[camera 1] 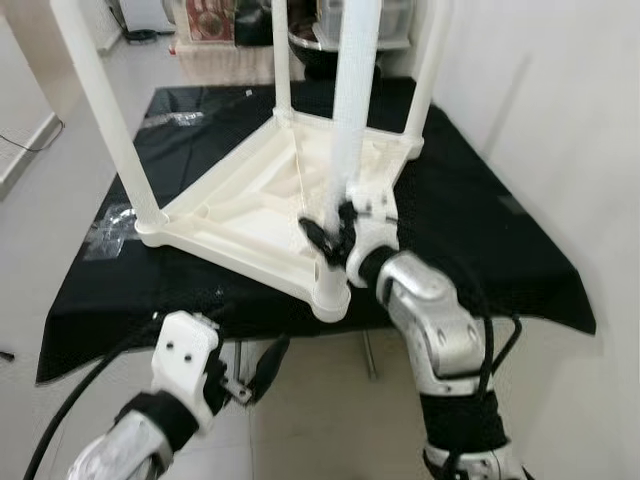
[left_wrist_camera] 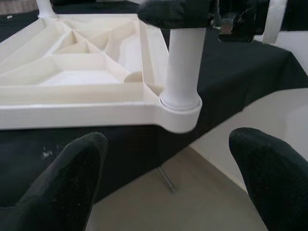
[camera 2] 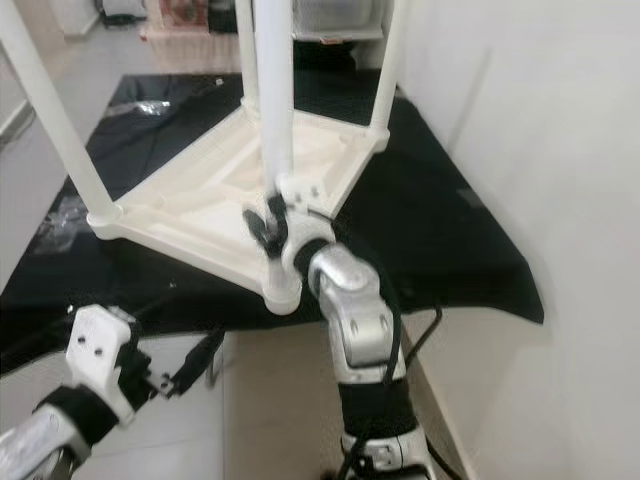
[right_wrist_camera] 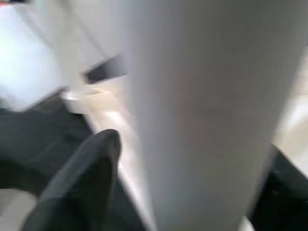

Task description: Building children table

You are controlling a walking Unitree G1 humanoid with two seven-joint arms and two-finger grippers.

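Seating the last leg [camera 1: 352, 110]: 4 legs stand in the upturned tabletop [camera 1: 250, 205]; right gripper [camera 1: 332, 232] open around it at 6 o'clock, left gripper [left_wrist_camera: 168, 178] spread, empty.

Even, bright indoor light washes the scene, with the white wall [camera 1: 560, 120] and pale floor [camera 1: 40, 200] near overexposure. The black cloth [camera 1: 480, 220] shows soft grey sheen (strongest at its far corner). The near table leg [camera 1: 352, 100] is smeared by motion blur in both head views. The right wrist view is heavily out of focus; the left wrist view is sharp, its near fingertips [left_wrist_camera: 67, 183] softened.
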